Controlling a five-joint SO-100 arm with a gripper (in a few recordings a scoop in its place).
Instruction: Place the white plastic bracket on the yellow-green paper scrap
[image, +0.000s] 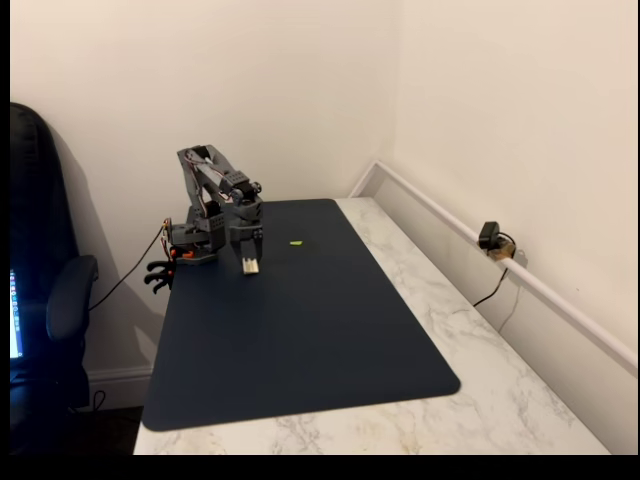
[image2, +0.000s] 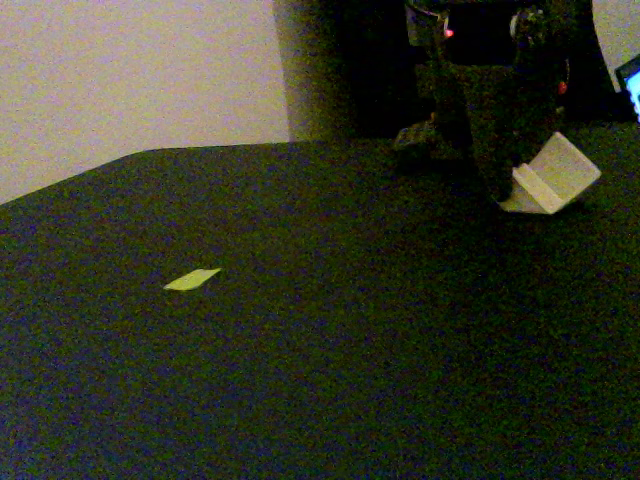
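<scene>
White marble table (image: 470, 330), dark blue mat (image: 300, 330) on top; yellow-green paper scrap (image: 296, 243) on mat.

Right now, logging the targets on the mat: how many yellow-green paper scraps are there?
1. The yellow-green paper scrap lies flat on the dark mat, right of the gripper in a fixed view, apart from it.
</scene>
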